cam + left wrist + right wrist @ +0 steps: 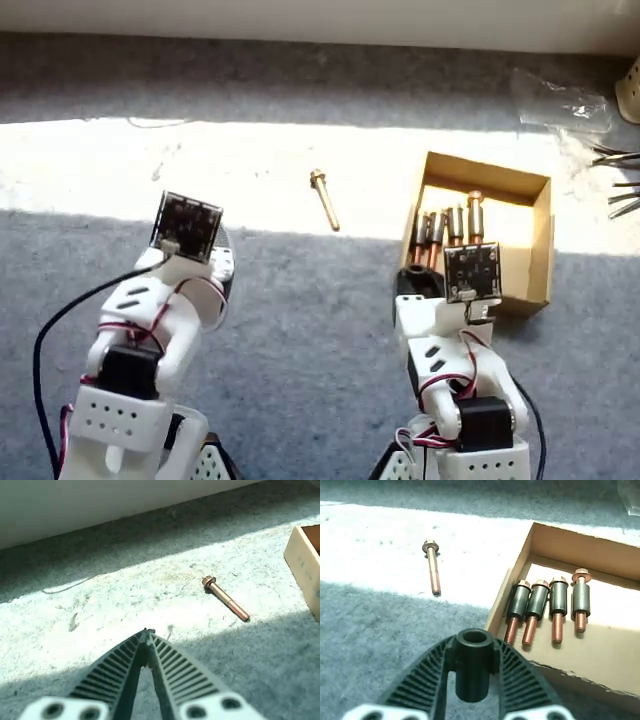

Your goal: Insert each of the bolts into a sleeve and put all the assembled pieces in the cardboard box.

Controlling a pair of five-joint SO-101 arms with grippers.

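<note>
Grey table [300, 330] bears the last loose bolt [324, 199]: right gripper [473, 646] pinches an empty sleeve [472, 667], so left gripper [146, 633], fingers pressed together, must fetch it.

Counted: one loose bolt [324, 200] and one empty sleeve [472, 665]. Four assembled pieces [558, 597] noted, each a bolt in a sleeve. One cardboard box [542, 240].

Bolt [324, 199] left of cardboard box [520, 252]
</note>
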